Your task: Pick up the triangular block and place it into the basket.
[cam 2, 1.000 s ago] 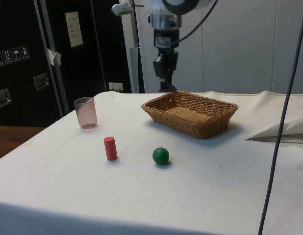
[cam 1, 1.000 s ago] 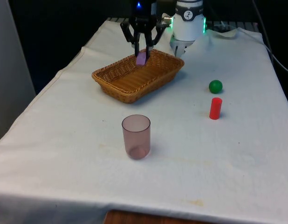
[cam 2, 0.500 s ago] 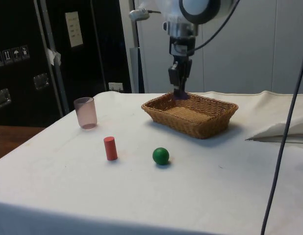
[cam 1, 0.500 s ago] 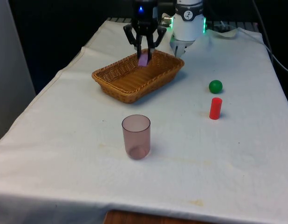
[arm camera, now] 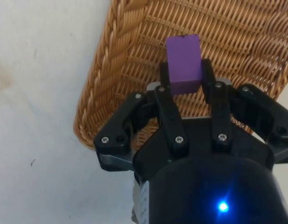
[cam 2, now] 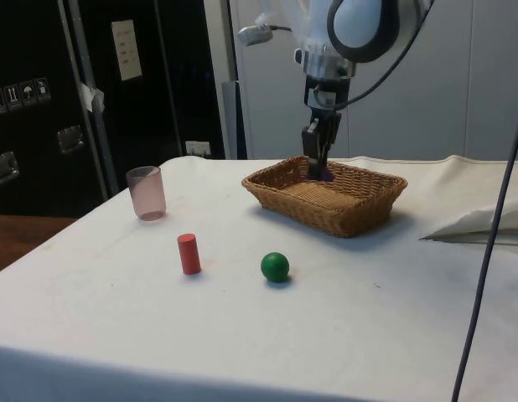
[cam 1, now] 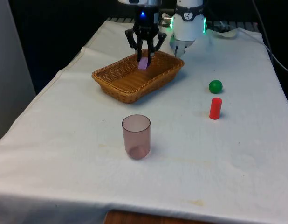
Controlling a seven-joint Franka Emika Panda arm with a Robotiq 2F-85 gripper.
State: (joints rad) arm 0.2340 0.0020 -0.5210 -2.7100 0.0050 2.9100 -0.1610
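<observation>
In the side view the small purple triangular block (cam 2: 325,176) is half hidden behind the far rim of the woven brown wicker basket (cam 2: 343,211). The black two-finger gripper (cam 1: 144,58) has its jaws closed on the block (arm camera: 183,65), holding it just above the basket's far end. A second ago it hung higher, over the basket's far-left rim.

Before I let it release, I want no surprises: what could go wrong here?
The gripper holds the purple block above the basket, near its far rim, not the middle. Dropped from here, it might bounce or clip the rim. Lowering further, the fingers could catch the wicker wall.
</observation>
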